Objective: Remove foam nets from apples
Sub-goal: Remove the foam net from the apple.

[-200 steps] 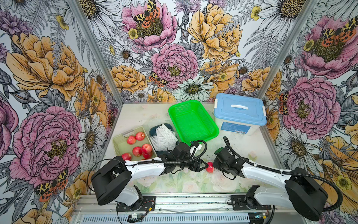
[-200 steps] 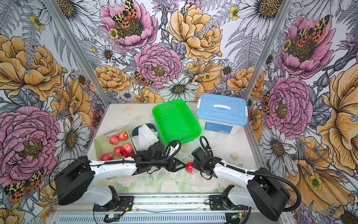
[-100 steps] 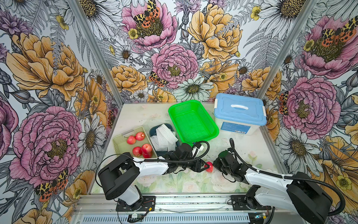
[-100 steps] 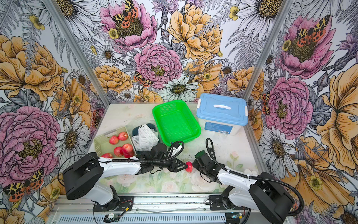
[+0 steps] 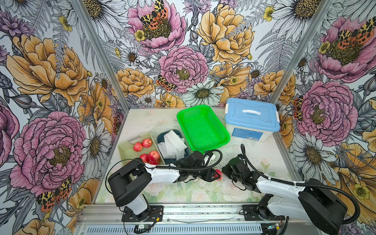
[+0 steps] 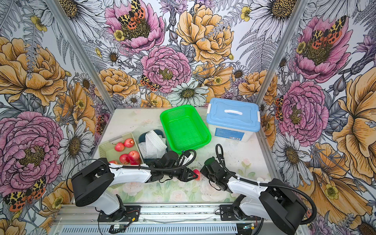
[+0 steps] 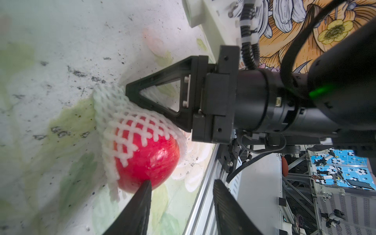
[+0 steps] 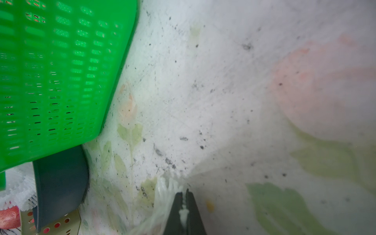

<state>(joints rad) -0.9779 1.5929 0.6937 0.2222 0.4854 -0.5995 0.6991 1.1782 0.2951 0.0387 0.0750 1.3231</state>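
A red apple (image 7: pixel 146 158) lies on the table near the front, half covered by a white foam net (image 7: pixel 126 122); it also shows in both top views as the apple (image 5: pixel 218 174) (image 6: pixel 197 174). My right gripper (image 8: pixel 183 192) is shut on the net's bunched end (image 8: pixel 168 187), and its black finger (image 7: pixel 162 91) shows in the left wrist view. My left gripper (image 7: pixel 183 182) comes from the left with jaws apart. One fingertip (image 7: pixel 145 189) touches the apple's bare side. The apple is in front of the fingers, not between them.
A green mesh basket (image 5: pixel 180 117) stands behind, with a blue-lidded box (image 5: pixel 251 120) to its right. A dark bowl (image 5: pixel 160 136) holds several loose foam nets (image 5: pixel 173 142). A beige tray (image 5: pixel 125 143) at the left holds several bare apples (image 5: pixel 153 155).
My left gripper has come down closer to the apple and its jaws have narrowed. The right gripper stays shut on the net, and its arm has shifted slightly.
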